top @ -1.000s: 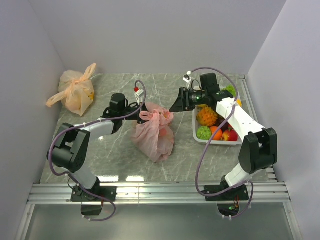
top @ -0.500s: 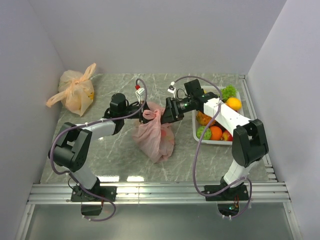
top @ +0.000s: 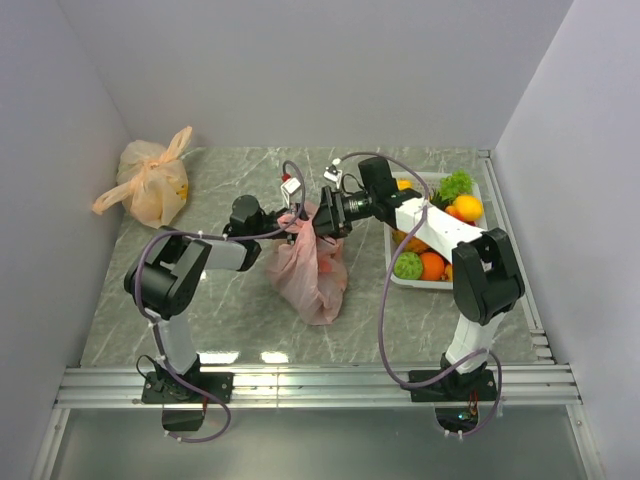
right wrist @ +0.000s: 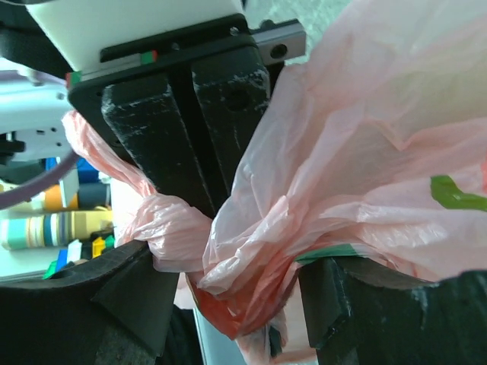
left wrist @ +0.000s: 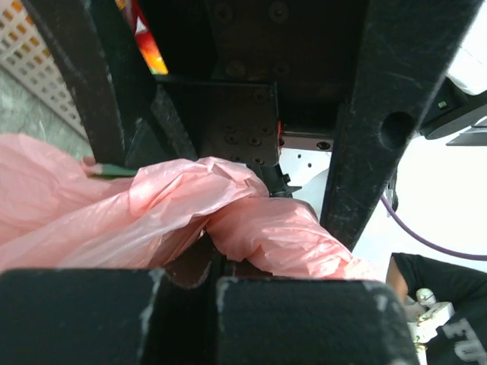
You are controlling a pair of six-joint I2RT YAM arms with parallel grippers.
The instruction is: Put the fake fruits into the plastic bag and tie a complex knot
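The pink plastic bag (top: 312,272) stands mid-table with its top bunched and twisted. My left gripper (top: 289,222) is shut on the gathered pink plastic (left wrist: 152,213), which spills out just above its closed jaws (left wrist: 217,274). My right gripper (top: 315,222) has come in from the right and is open, and the twisted neck of the bag (right wrist: 251,251) lies between its two fingers (right wrist: 243,304). The left gripper's black fingers (right wrist: 190,129) show just behind that neck. Fake fruits (top: 432,265) in orange, green and yellow lie in the white basket (top: 425,285). Something green (right wrist: 456,194) shows through the bag's side.
A pale orange knotted bag (top: 150,185) sits at the far left corner. The white basket fills the right side next to the right arm. The enclosure's walls close off the left, back and right.
My right gripper moved a little left from just beside the bag to the bag's top and opened wider around its neck. The left gripper shifted slightly right, still holding the bag.
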